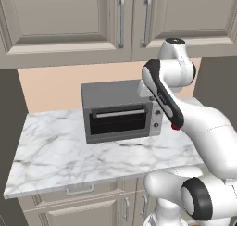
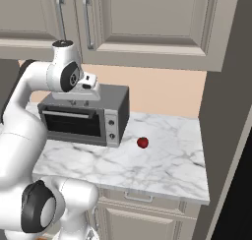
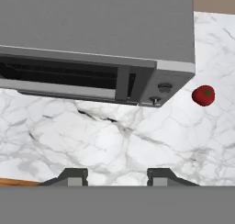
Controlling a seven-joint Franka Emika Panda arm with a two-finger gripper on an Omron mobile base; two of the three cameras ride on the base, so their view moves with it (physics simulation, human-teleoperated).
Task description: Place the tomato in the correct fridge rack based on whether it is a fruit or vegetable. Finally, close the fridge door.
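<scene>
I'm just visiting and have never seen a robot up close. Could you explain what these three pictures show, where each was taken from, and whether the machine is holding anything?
The machine is a white robot arm with dark joints, standing in a computer-rendered kitchen. Two pictures come from cameras on its base, looking forward over the arm from behind, one from its left and one from its right. The third comes from a camera on the hand, looking down past its two dark fingertips, the gripper. On the white marbled countertop stands a grey toaster oven with a dark glass door. Beside it, apart from it, lies a small glossy red tomato, also seen in the hand view. The gripper hovers above the counter near the oven. Nothing sits between its fingertips, so it holds nothing.
</scene>
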